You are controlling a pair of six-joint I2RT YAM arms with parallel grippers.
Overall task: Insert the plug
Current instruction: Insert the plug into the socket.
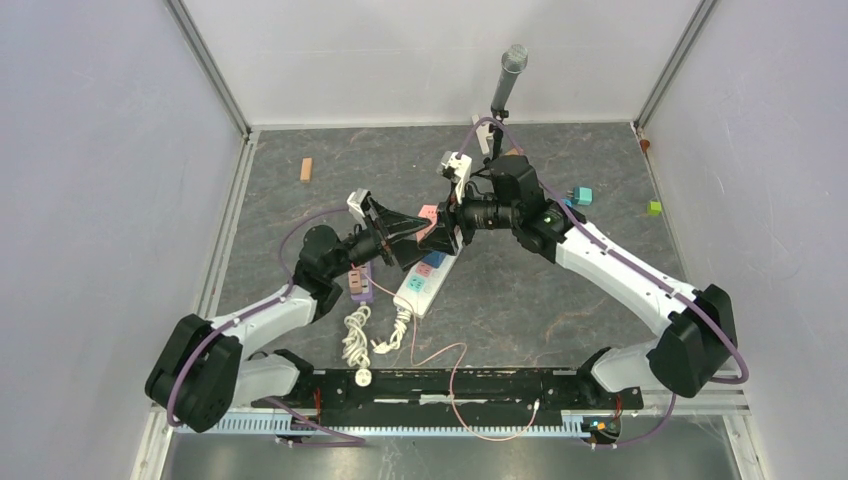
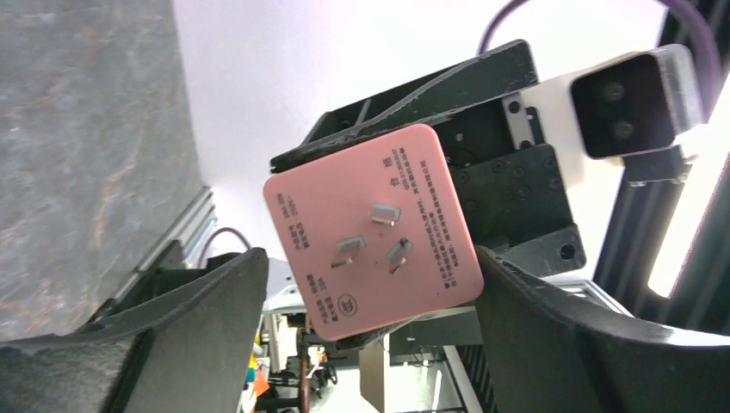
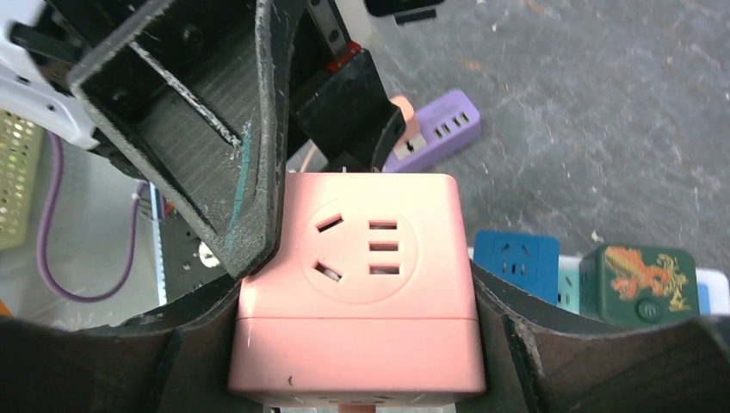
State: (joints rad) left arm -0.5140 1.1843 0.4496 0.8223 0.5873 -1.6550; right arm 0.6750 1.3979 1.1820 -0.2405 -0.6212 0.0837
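The right pincer [image 3: 357, 344] is clamped on the pink square plastic plug cube [image 3: 357, 284], mid-frame in the top view, over the long white power strip [image 1: 420, 290]. The left pincer [image 2: 379, 327] is wide apart around the cube.

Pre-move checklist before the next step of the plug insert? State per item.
1. Right jaws hold the pink adapter: ok, it sits clamped between them.
2. Left jaws open: ok, spread wide on either side of the adapter.
3. Prongs exposed: ok, all three face the left wrist camera.
4. Left finger clear of the adapter: not ok, its tip appears to touch the cube's upper corner.
5. Free socket on the power strip: ok, empty ones show below the cube from above.
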